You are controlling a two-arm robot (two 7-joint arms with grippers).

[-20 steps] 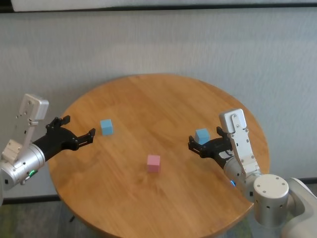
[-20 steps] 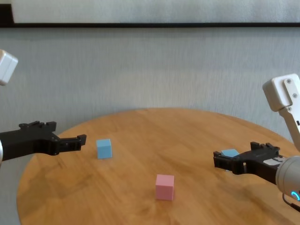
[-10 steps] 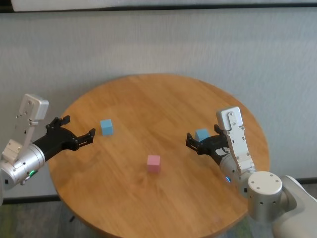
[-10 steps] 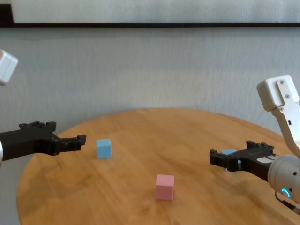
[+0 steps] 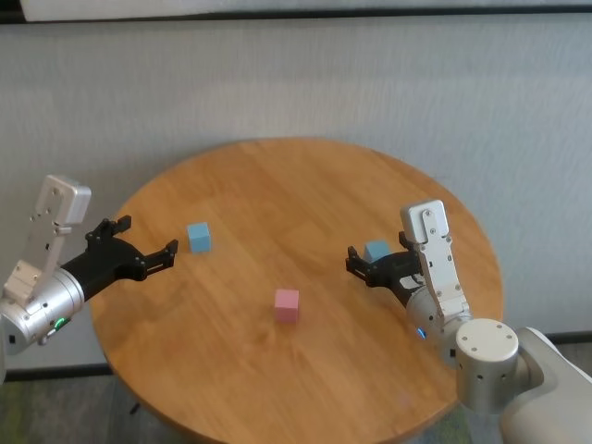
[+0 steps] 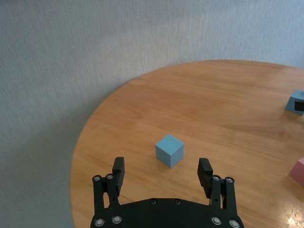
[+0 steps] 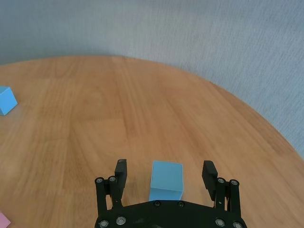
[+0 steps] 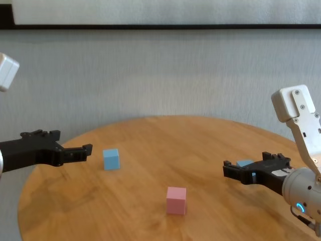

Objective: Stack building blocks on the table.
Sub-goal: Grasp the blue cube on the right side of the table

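On the round wooden table (image 5: 305, 185) lie three building blocks. A pink cube (image 5: 287, 304) sits near the middle front. One light blue cube (image 5: 198, 237) rests at the left, just ahead of my left gripper (image 5: 148, 237), which hovers open and apart from it; the left wrist view shows this cube (image 6: 169, 150) beyond the open fingers. The other light blue cube (image 5: 376, 251) stands on the table at the right, between the open fingers of my right gripper (image 5: 378, 256). In the right wrist view that cube (image 7: 166, 181) has a gap to each finger.
A grey wall runs behind the table (image 8: 165, 140). The table's round edge lies close to both grippers, left (image 8: 74, 144) and right (image 8: 249, 165). Bare wood lies between the pink cube (image 8: 176, 200) and both blue ones.
My right gripper has slid a little farther in over the table, so the right blue cube sits deeper between its open fingers. The left arm and the cubes have stayed put.
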